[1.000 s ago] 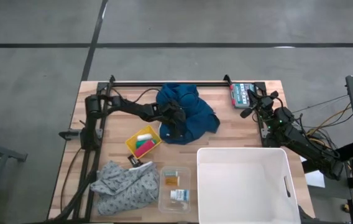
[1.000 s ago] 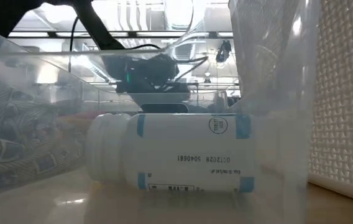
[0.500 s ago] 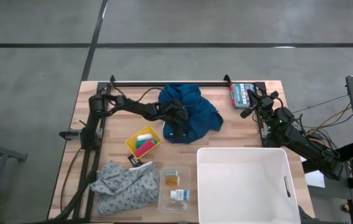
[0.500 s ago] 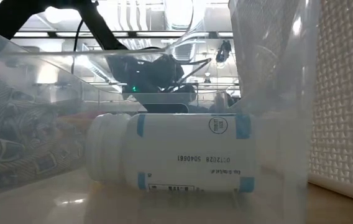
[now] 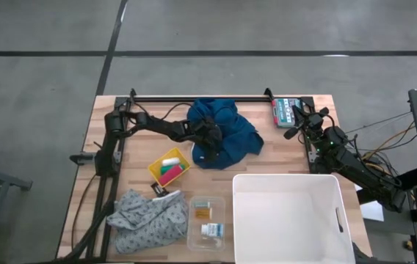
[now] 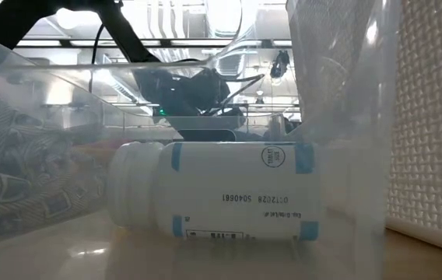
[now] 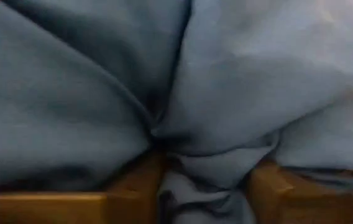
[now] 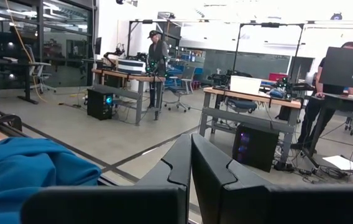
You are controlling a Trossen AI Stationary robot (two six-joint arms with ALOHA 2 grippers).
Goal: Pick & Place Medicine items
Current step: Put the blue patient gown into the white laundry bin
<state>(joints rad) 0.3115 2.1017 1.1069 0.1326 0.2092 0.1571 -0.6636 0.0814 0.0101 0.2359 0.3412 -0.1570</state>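
- Left gripper (image 5: 207,147): your working arm reaches across the table (image 5: 135,106) and sits on the edge of the blue cloth (image 5: 227,132). Its wrist camera shows folds of blue fabric pressed close; its fingers are apart, with a fold of the cloth between them.
- Right gripper (image 5: 296,121): parked at the far right corner, well apart from the work. In its wrist view the two fingers (image 8: 204,168) stand pressed together with nothing between them.
- Medicine items: the orange-amber item (image 5: 202,212) and the white bottle with blue print (image 5: 211,230) both lie in the clear tray (image 5: 192,236), toward the near edge, well apart from your left gripper. The low view shows a white container with blue bands (image 6: 229,190) on its side behind the clear wall.
- Yellow bin (image 5: 154,170): just beside your left gripper, holding small coloured pieces too small to identify.
- Progress, as a judgement: two items appear placed already; whether more remain under the blue cloth is hidden. The white bin (image 5: 337,187) looks unused.
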